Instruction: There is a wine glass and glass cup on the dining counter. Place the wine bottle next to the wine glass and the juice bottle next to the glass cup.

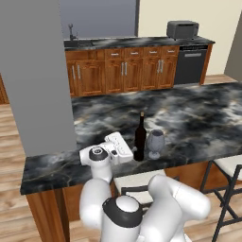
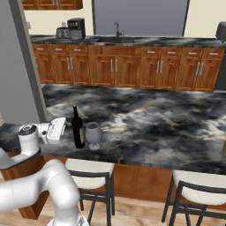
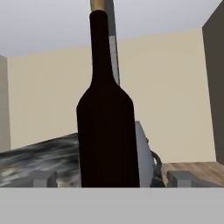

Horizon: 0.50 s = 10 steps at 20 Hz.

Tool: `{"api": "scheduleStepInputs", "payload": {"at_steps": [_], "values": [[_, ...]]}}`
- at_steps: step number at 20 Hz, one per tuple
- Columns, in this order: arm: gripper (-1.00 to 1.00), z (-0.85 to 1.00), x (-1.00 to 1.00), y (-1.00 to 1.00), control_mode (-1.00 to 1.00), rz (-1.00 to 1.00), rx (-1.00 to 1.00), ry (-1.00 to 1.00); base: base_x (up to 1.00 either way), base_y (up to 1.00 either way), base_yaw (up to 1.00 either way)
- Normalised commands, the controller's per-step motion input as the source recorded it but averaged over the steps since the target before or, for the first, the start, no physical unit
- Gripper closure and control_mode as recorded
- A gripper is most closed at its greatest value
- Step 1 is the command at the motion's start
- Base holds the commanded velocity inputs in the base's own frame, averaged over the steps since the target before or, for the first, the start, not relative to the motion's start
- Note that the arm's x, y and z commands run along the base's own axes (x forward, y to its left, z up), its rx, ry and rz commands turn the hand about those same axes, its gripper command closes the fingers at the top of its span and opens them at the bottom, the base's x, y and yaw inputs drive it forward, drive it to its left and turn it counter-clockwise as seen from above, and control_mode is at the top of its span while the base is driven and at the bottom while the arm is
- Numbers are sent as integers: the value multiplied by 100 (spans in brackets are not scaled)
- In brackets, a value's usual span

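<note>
Slim dark, nearly black wine bottle [image 1: 140, 137] with long narrow neck and tan top stands upright on the long table [image 1: 198, 118], a black-and-grey marbled stone top over a reddish-brown wooden base. Bottle sits near the table's front edge. Just beside it, to the arm's right, a small grey see-through wine glass [image 1: 155, 143] with rounded bowl, upright, roughly half the bottle's height; the two look close to touching, cannot tell if they do.

White end effector [image 1: 133, 152] lies level at table height on the bottle's left side, pointing at its lower body. Jaws spread wide; in the hand view the two grey fingertips [image 3: 43, 178] stand well apart on either side of the bottle's base, clear of the glass surface. Nothing gripped.

From the right base view: same pairing, bottle [image 2: 78, 128] left of glass [image 2: 92, 134], end effector [image 2: 66, 128] just beside the bottle.

Hand view: bottle [image 3: 107, 118] close and central, grey glass [image 3: 144, 153] partly hidden behind it.

Two white-cushioned stools [image 2: 90, 170] stand under the table's front edge.
</note>
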Motion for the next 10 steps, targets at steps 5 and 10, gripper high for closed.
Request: {"api": "scheduleStepInputs", "payload": {"at_steps": [5,10], "values": [[-100,15,-36,9,-100,0,8,0,0,0,0],[-100,28,-45,1,-100,1,19,0,0,0,0]]}}
